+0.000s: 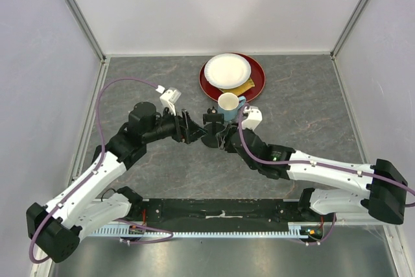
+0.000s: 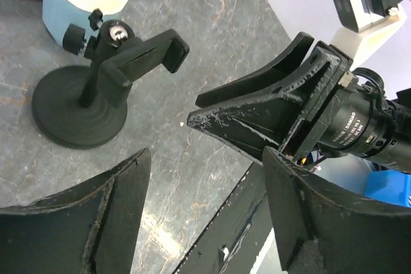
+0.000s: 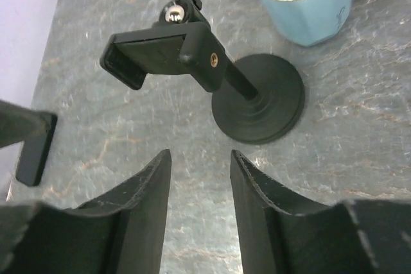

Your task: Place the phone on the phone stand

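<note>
Top external shows one phone stand [image 1: 212,121] beside one blue mug [image 1: 228,103].

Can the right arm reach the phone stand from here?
Likely yes: the right gripper is open and empty, the phone stand sits just ahead with nothing between, and the mug stands beyond it.

The grey marbled bench [image 1: 311,108] carries three things around its middle. The stand [image 1: 213,138] sits upright on its round disc base at the centre. A blue mug [image 1: 229,104] stands just beyond it, slightly right and apart from the base. A red plate [image 1: 257,77] lies farther back, by the mug.
</note>
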You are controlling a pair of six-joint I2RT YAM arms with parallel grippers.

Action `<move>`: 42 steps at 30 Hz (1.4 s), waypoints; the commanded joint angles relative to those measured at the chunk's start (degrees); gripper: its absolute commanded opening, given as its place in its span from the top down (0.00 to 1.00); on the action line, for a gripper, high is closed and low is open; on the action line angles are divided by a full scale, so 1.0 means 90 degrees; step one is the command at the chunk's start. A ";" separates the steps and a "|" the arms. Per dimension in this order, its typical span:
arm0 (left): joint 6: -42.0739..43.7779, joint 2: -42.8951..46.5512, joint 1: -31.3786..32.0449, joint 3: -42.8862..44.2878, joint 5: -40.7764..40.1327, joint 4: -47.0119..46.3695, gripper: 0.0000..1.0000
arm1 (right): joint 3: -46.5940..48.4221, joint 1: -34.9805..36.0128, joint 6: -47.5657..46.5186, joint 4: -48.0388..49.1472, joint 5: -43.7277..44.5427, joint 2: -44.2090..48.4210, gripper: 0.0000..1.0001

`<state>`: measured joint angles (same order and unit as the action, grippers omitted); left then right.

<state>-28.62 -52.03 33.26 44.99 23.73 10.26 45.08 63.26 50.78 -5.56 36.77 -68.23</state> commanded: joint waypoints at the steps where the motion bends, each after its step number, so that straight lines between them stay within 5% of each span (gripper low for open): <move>1: -0.0384 -0.0127 0.0074 -0.0087 0.0158 0.0148 0.26 | -0.0408 0.0041 -0.0447 0.0792 -0.0930 0.0324 0.46; 6: -0.0219 -0.0371 0.0260 0.0215 -0.0155 0.0578 0.29 | -0.0819 0.0041 -0.1324 0.0833 -0.0893 0.1183 0.25; 10: 0.0181 -0.0711 0.0816 0.0760 -0.1314 0.1075 0.29 | -0.1044 0.0041 -0.1707 0.0638 -0.0290 0.1973 0.20; 15: 0.0806 -0.1376 0.1450 0.1435 -0.2819 0.1779 0.41 | -0.1268 0.0012 -0.1795 -0.0201 0.0308 0.2716 0.09; 25: 0.1344 -0.2422 0.1598 0.2246 -0.3837 0.2258 0.53 | -0.1444 0.0012 -0.1727 -0.0544 0.0338 0.3635 0.07; 29: 0.1539 -0.2490 0.1608 0.2247 -0.3818 0.2131 0.55 | -0.1425 0.0012 -0.1717 -0.0564 0.0328 0.3548 0.06; 37: 0.1705 -0.2442 0.1608 0.2218 -0.4296 0.2141 0.76 | -0.1356 0.0012 -0.1639 -0.0564 0.0240 0.3167 0.06; 42: 0.1647 -0.2276 0.1608 0.2198 -0.4365 0.2180 0.77 | -0.1289 0.0012 -0.1687 -0.0554 0.0260 0.3030 0.06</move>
<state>-15.73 -74.50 47.40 62.94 -13.15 30.33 32.27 63.42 35.62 -11.38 38.68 -40.25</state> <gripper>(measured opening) 0.232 0.942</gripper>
